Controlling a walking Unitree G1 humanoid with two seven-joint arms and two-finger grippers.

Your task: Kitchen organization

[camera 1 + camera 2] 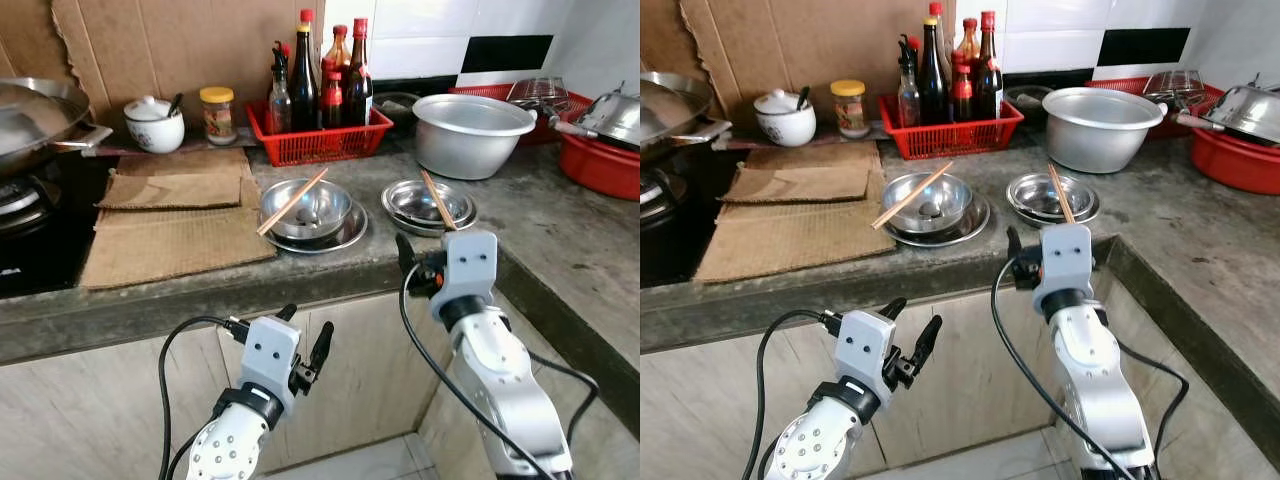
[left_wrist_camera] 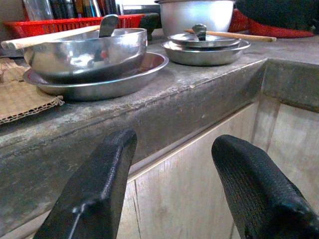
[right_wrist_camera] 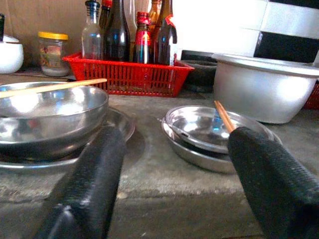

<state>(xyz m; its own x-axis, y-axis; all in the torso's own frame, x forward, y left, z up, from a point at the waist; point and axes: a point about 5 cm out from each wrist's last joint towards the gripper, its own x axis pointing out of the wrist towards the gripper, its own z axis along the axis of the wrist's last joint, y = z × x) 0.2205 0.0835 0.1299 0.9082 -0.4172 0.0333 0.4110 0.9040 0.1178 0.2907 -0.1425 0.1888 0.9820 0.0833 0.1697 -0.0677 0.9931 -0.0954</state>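
Note:
A steel bowl on a steel plate (image 1: 305, 212) sits near the counter's front edge, with a pair of chopsticks (image 1: 292, 201) laid across it. To its right is a shallower stack of steel dishes (image 1: 428, 206) carrying another chopstick pair (image 1: 438, 199). My right gripper (image 1: 412, 268) is open and level with the counter edge, just in front of the shallow dishes (image 3: 209, 130). My left gripper (image 1: 305, 335) is open and lower down, in front of the cabinet door below the bowl (image 2: 84, 52). Neither holds anything.
A red basket of bottles (image 1: 318, 142) stands behind the dishes, beside a large aluminium pot (image 1: 470, 135). Cardboard mats (image 1: 175, 215) lie left of the bowl, next to a wok (image 1: 30, 115) on the stove. A white lidded pot (image 1: 155, 125), a jar (image 1: 217, 113) and a red basin (image 1: 605, 160) line the back.

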